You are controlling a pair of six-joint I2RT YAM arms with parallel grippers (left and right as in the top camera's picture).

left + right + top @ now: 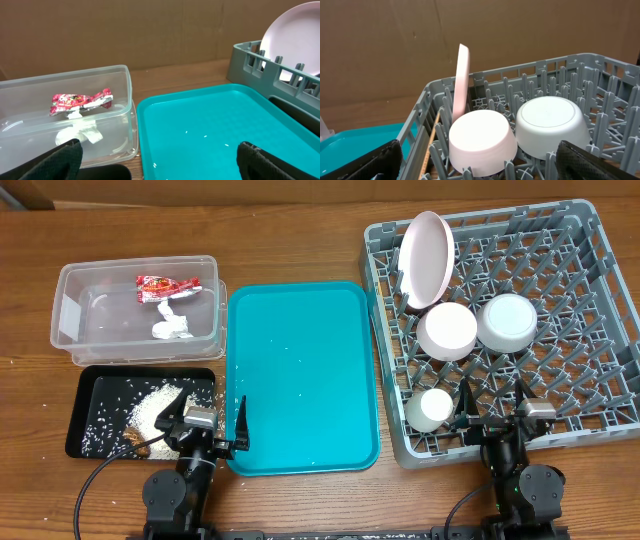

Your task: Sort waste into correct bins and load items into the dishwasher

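The clear tub (80,300) holds the red sachet wrapper (168,285) and the white napkin (172,325); both also show in the left wrist view, the wrapper (80,101) and the napkin (82,134). The black tray (95,390) holds rice (155,405) and brown scraps (135,438). The grey rack (600,240) holds the upright plate (427,258), two upturned bowls (447,330) (508,322) and the cup (432,408). The wooden table top shows through a gap along the rack's left wall. My left gripper (205,423) is open and empty at the teal tray's near left corner. My right gripper (492,418) is open and empty at the rack's near edge.
The teal serving tray (300,360) lies between the bins and the rack with a few rice grains on it. A brown cardboard wall stands behind the table. Both arm bases sit at the table's near edge.
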